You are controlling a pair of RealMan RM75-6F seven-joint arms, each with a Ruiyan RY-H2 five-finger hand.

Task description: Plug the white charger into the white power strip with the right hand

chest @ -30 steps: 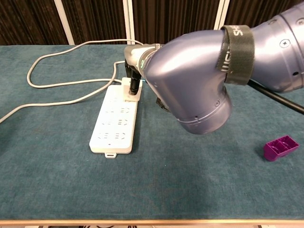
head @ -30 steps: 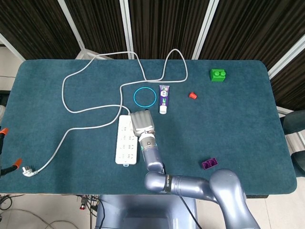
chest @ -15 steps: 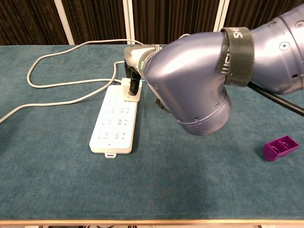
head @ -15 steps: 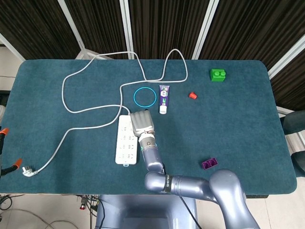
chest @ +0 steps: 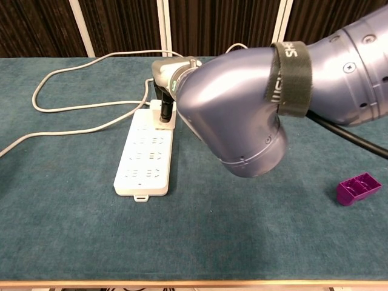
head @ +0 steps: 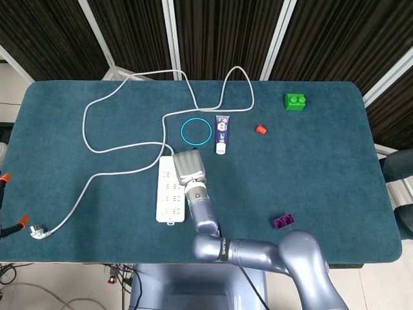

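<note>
- A dark teal table (head: 322, 168) filled both views, with black slatted panels behind it.
- A white power strip (head: 169, 194) lay flat near the front middle of the table, long side running front to back.
- Its grey cable (head: 90, 139) looped widely over the far left of the table and ended in a loose plug (head: 39, 230) at the front left edge.
- The right hand (head: 187, 166) reached in from the near edge and sat over the far right corner of the strip, palm down.
- In the chest view, the dark fingers (chest: 165, 109) pointed down onto a small white charger (chest: 156, 108) at the far end of the strip (chest: 145, 159).
- The fingers were closed round the charger, gripping it; the charger touched the strip's top face, but whether its pins were fully seated could not be told.
- The bulky silver-blue right arm (chest: 242, 103) hid much of the chest view.
- The left hand showed only its orange-tipped fingers, at the left edge of the head view.
- Just beyond the strip lay a blue ring (head: 196, 131), and beside it a small purple tube (head: 222, 134).
- Further right sat a small red piece (head: 261, 129) and, near the far right corner, a green block (head: 295, 101).
- A purple tray (head: 284, 221) sat near the front right.
</note>
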